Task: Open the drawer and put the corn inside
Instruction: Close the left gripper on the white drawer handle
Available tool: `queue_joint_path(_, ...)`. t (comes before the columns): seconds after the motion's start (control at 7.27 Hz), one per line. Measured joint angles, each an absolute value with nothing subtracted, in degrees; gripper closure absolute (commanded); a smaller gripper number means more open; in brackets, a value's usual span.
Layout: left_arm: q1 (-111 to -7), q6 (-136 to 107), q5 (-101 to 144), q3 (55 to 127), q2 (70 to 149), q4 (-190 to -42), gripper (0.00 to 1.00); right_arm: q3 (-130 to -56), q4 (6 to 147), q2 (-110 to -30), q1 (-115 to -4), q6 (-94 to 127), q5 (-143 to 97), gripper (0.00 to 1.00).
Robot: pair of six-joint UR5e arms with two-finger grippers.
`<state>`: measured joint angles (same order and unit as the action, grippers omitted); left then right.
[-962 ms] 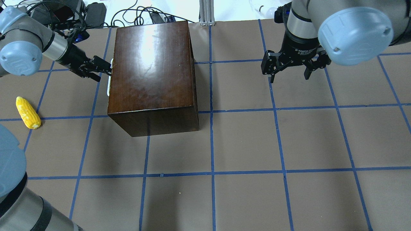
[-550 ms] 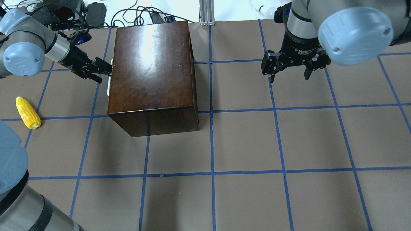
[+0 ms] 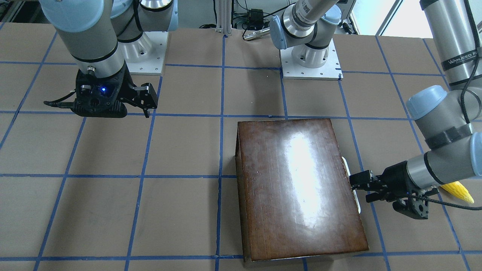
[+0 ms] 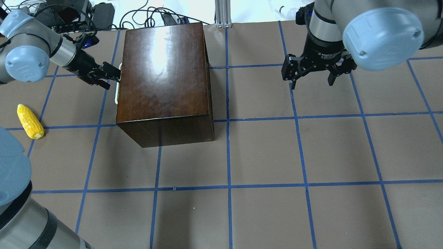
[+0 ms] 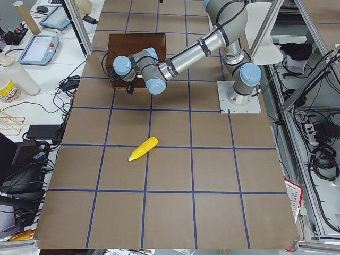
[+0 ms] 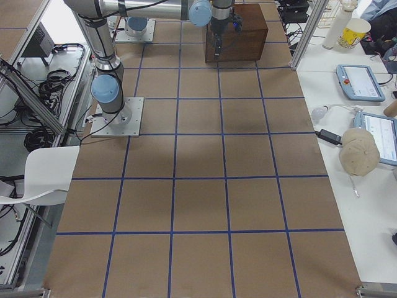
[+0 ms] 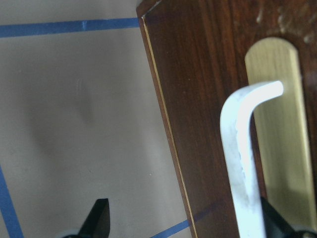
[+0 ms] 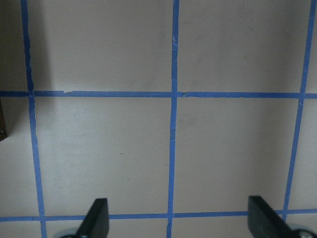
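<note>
The dark-brown wooden box (image 4: 162, 76) stands at the table's far left. Its drawer is closed; the dark front panel (image 7: 198, 99) faces left, with a whitish handle (image 7: 242, 163) that also shows in the overhead view (image 4: 117, 93). My left gripper (image 4: 114, 79) is open at the handle's middle. In the left wrist view the handle lies between the fingers, close to the right fingertip (image 7: 275, 223). The yellow corn (image 4: 30, 121) lies on the table left of the box. My right gripper (image 4: 313, 77) is open and empty, above the table's far right.
Blue tape lines divide the brown table cover (image 4: 263, 152) into squares. Cables and gear (image 4: 100, 14) lie beyond the far edge. An aluminium post (image 4: 223, 12) stands behind the box.
The left wrist has turned a little, with the fingertips staying at the handle's middle. The right arm, box and corn have not moved.
</note>
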<state>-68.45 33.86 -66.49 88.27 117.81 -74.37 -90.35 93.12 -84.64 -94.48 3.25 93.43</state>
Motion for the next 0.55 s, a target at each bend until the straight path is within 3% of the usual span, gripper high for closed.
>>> queue_joint_path(0.55, -67.97, 35.19, -66.57, 87.98, 117.93, -74.27, 0.0, -90.35, 93.09, -84.64, -94.48, 3.25, 93.41, 0.0)
